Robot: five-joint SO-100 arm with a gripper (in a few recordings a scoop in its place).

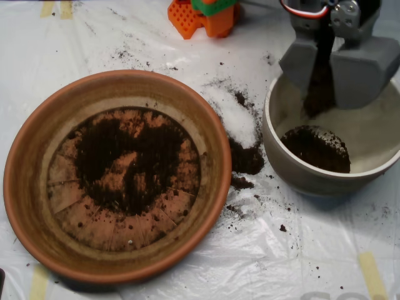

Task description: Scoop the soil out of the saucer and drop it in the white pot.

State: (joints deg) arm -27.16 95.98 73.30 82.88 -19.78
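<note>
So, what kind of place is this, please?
Probably a tabletop robot test bench set up for potting work, not a real garden. A white plastic sheet covers the table, a terracotta saucer and a white pot hold soil, and the grey gripper hangs over the pot.

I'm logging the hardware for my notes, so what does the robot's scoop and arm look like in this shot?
The scoop is a matte grey clamshell made of two smooth, rounded plastic halves with a dark gap between them. Above it sits a black and silver metal mount with visible screws, and a red and white cable loops across it. Further left are an orange latticed part and a green piece.
</note>
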